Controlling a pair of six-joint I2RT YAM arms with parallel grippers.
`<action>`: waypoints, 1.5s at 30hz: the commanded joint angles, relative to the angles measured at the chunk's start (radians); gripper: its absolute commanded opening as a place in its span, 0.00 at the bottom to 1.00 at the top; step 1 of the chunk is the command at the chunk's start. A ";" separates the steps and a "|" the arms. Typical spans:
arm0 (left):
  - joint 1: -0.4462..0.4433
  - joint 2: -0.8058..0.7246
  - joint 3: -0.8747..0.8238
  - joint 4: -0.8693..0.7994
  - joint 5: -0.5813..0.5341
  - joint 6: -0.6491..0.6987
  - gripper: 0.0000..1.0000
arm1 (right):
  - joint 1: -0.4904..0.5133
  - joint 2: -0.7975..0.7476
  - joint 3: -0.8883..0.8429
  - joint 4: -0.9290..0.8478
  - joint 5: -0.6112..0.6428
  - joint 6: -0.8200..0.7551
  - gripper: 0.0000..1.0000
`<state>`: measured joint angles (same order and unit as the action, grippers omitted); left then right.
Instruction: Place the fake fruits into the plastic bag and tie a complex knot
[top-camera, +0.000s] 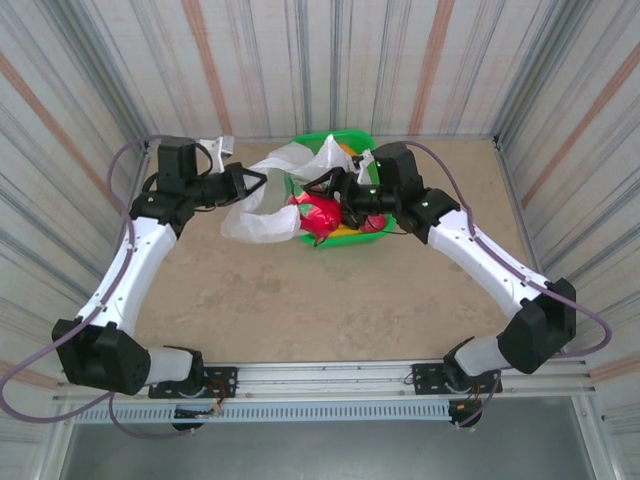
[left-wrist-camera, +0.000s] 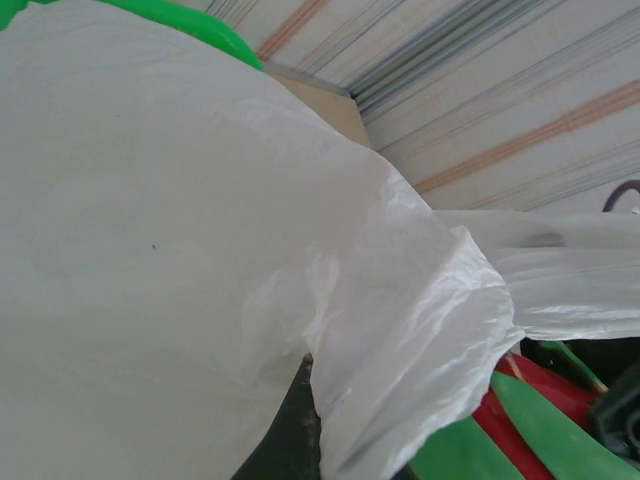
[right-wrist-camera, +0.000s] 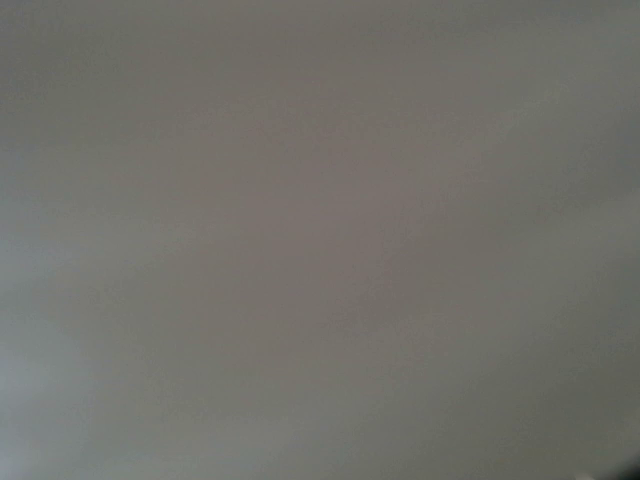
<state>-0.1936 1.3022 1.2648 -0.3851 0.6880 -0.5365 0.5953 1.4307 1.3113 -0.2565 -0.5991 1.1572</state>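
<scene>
The bare counter (top-camera: 330, 300) is lying nearest. Beyond it the white bag (top-camera: 262, 218) is draping against the green basket (top-camera: 352, 136), with a red fruit (top-camera: 322, 212) beside it. The left tool (top-camera: 252, 184) and the right tool (top-camera: 322, 186) are meeting the film; I cannot tell either's grip.

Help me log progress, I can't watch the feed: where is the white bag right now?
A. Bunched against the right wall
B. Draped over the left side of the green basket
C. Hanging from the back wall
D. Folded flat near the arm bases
B: the white bag spills over the left side of the green basket, with a red fruit showing beside it.
</scene>
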 joint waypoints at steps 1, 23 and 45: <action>-0.021 -0.037 -0.006 0.035 0.045 0.059 0.00 | -0.002 0.022 0.048 0.081 -0.010 0.069 0.63; -0.096 -0.135 -0.108 0.006 -0.033 0.265 0.00 | -0.033 0.056 0.062 0.094 0.018 0.170 0.64; -0.096 -0.146 -0.189 0.010 -0.052 0.311 0.00 | -0.058 0.029 0.077 0.098 0.015 0.224 0.65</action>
<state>-0.2836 1.1831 1.0943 -0.3870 0.6312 -0.2394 0.5434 1.5063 1.3338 -0.2089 -0.5762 1.3552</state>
